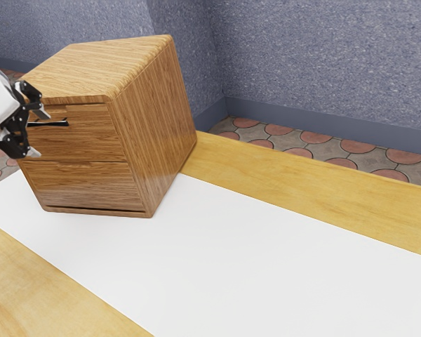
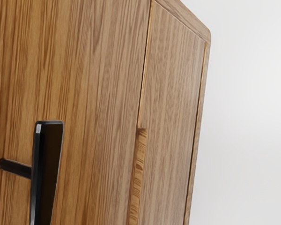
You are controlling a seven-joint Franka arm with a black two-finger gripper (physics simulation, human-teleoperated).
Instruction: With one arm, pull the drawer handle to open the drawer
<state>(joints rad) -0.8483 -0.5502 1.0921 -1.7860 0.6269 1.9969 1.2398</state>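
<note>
**Gripper at upper drawer handle, jaws wide, handle not gripped**

The cabinet (image 1: 133, 98) stands at the far end of the white table (image 1: 238, 267), toward the exterior view's left, and is turned so that its drawer face looks toward the arm. The upper drawer (image 1: 88, 137) carries a thin black handle (image 1: 56, 123) that stands off the wood on a short post. The lower drawer (image 1: 84, 184) sits directly beneath it.

The gripper (image 1: 35, 128) comes in from the exterior view's left edge and is level with the handle. Its fingers are spread wide, one above the bar and one below, and neither is seen pressing on it.

In the wrist view the handle (image 2: 47, 173) lies close under the hand against the drawer front (image 2: 84, 70). The seam (image 2: 141, 140) to the next panel runs alongside. Whether the upper drawer has come out at all cannot be told, as its front reads as flush or nearly so.

Open room: bare white table extends in front of the drawer face and across the whole exterior view's right. A wooden border (image 1: 316, 186) runs along the table's far side, just beside the cabinet's corner. A second wooden strip (image 1: 35, 288) borders the near side.

Surroundings: a tiled floor (image 1: 351, 151) and a grey wall (image 1: 309, 56) lie beyond the border, well apart from the arm. Only the handle lies between the fingers and the drawer front.
</note>
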